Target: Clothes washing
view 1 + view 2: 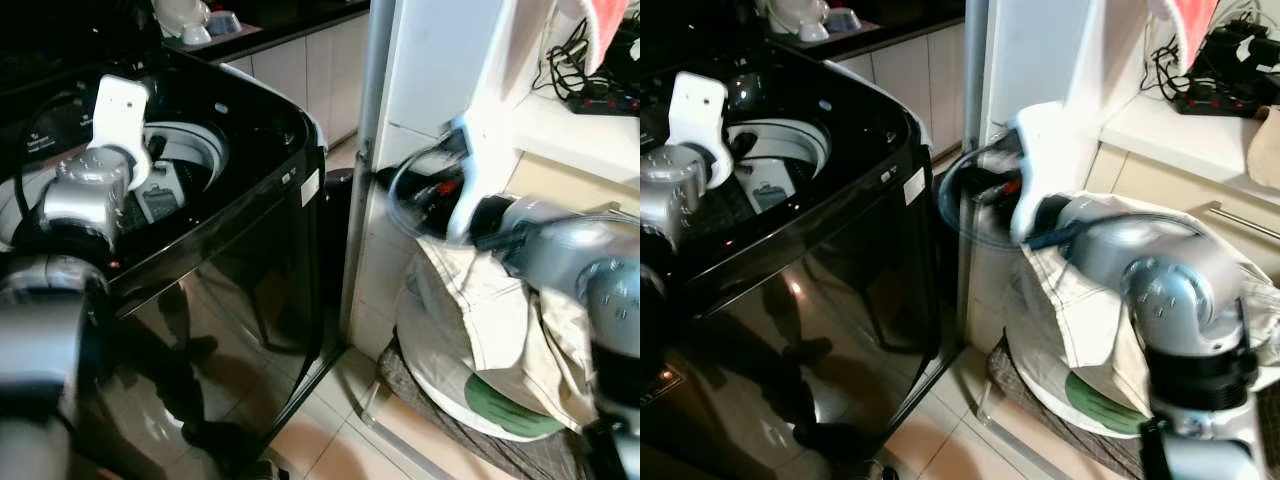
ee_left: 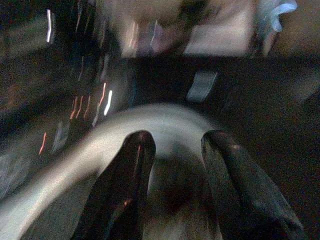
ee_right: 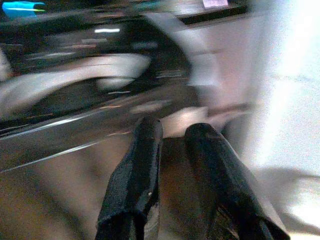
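A black top-loading washing machine (image 1: 230,250) stands at the left with its lid open and the white drum rim (image 1: 185,140) showing. My left arm (image 1: 90,190) reaches over the opening. In the left wrist view, my left gripper (image 2: 177,142) is open above the drum rim (image 2: 75,150), with nothing clearly between its fingers. A cream laundry bag (image 1: 480,320) slumps on a grey cloth-covered seat at the right. My right arm (image 1: 560,250) hangs above it. My right gripper (image 3: 172,129) points toward the washer's side (image 3: 60,145), fingers slightly apart and holding nothing. The wrist views are blurred.
A white tiled wall stands between washer and bag, leaving a narrow gap beside the washer. A shelf at the upper right holds a power strip with cables (image 1: 600,100), and a pink cloth (image 1: 600,25) hangs above it. Beige floor tiles (image 1: 330,430) lie in front.
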Tool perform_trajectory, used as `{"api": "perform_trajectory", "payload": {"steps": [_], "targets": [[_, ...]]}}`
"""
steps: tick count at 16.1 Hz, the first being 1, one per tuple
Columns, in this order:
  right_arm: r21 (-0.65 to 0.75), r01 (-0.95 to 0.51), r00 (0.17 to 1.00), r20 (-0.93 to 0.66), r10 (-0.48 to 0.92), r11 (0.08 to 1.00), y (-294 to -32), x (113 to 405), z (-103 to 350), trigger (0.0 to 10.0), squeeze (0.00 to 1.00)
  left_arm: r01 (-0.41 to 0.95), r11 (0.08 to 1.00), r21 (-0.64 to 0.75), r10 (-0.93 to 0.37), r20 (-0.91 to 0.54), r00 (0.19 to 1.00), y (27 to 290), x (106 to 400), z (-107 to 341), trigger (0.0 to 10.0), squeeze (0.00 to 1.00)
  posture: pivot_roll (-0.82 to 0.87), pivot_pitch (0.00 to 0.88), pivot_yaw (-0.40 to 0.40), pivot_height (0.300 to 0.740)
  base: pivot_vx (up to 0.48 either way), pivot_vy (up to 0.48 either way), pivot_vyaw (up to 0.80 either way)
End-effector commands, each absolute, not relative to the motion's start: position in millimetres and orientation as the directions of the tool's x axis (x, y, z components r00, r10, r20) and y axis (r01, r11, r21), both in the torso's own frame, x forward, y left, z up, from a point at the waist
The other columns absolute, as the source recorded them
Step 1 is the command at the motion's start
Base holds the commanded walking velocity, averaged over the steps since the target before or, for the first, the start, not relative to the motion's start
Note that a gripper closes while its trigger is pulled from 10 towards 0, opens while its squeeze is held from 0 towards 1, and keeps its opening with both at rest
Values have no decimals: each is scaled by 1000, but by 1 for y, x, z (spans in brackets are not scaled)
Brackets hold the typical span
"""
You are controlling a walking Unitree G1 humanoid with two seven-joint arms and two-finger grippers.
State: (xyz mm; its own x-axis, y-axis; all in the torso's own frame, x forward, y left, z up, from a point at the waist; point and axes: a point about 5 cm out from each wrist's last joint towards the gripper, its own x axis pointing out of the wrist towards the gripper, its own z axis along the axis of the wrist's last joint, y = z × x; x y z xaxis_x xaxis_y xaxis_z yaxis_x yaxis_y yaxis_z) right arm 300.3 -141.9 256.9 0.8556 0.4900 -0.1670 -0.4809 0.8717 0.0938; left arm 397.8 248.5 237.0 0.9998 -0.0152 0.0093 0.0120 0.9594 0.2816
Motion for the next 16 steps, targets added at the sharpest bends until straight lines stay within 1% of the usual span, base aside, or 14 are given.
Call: {"api": "perform_trajectory", "payload": {"steps": [1,2,3,4,5,6,7,8,9,10,11,13,15,16], "targets": [[23,-297,941,-162,297,955,-171,312,259,10000,0,140,954,264,-202,222,954,217,390,263,10000,0,-52,0,37,740,0,0,0],[-8,-228,958,-183,223,974,-182,315,255,10000,1000,239,944,226,-294,256,921,200,383,264,10000,0,-54,0,40,740,0,0,0],[-37,-156,967,-210,145,987,-197,317,249,10000,1000,361,904,227,-414,260,872,180,371,260,10000,0,-54,0,40,740,0,0,0],[-55,-113,969,-227,98,992,-206,318,246,10000,1000,439,868,231,-490,257,833,167,362,256,10000,0,-54,0,40,740,0,0,0],[-59,-50,964,-264,32,997,-223,321,236,10000,1000,569,783,250,-619,224,753,140,342,239,10000,0,-57,0,42,740,0,0,0],[-63,-26,954,-301,6,998,-234,323,226,10000,1000,645,731,223,-683,224,696,121,328,226,10000,0,-57,0,42,740,0,0,0],[-86,-11,940,-339,-19,996,-244,324,214,10000,1000,710,667,227,-745,198,637,104,315,217,10000,0,-55,1,39,740,0,0,0],[-103,-5,934,-355,-32,995,-249,325,208,10000,1000,740,627,243,-779,178,602,96,308,212,10000,0,-53,2,39,740,0,0,0],[-73,29,921,-387,-55,997,-261,328,194,10000,1000,789,570,231,-822,157,548,84,294,201,10000,0,-54,3,41,740,0,0,0],[-67,49,916,-395,-72,997,-266,329,188,10000,1000,795,564,223,-825,159,541,80,290,198,10000,0,-54,3,41,740,0,0,0],[-61,75,914,-396,-93,995,-277,334,178,10000,1000,791,575,210,-818,138,558,78,288,189,10000,0,-55,5,43,740,0,0,0],[-41,80,913,-398,-90,996,-286,340,163,10000,1000,783,580,226,-812,80,578,77,284,178,10000,0,-58,7,48,740,0,0,0],[-1,33,901,-434,-30,999,-289,344,143,10000,1000,797,556,237,-825,42,564,76,278,172,10000,0,-57,6,50,740,0,0,0],[-12,0,875,-484,-6,1000,-288,343,130,10000,1000,805,545,235,-832,38,553,76,275,173,10000,0,-52,6,46,740,0,0,0]]}}
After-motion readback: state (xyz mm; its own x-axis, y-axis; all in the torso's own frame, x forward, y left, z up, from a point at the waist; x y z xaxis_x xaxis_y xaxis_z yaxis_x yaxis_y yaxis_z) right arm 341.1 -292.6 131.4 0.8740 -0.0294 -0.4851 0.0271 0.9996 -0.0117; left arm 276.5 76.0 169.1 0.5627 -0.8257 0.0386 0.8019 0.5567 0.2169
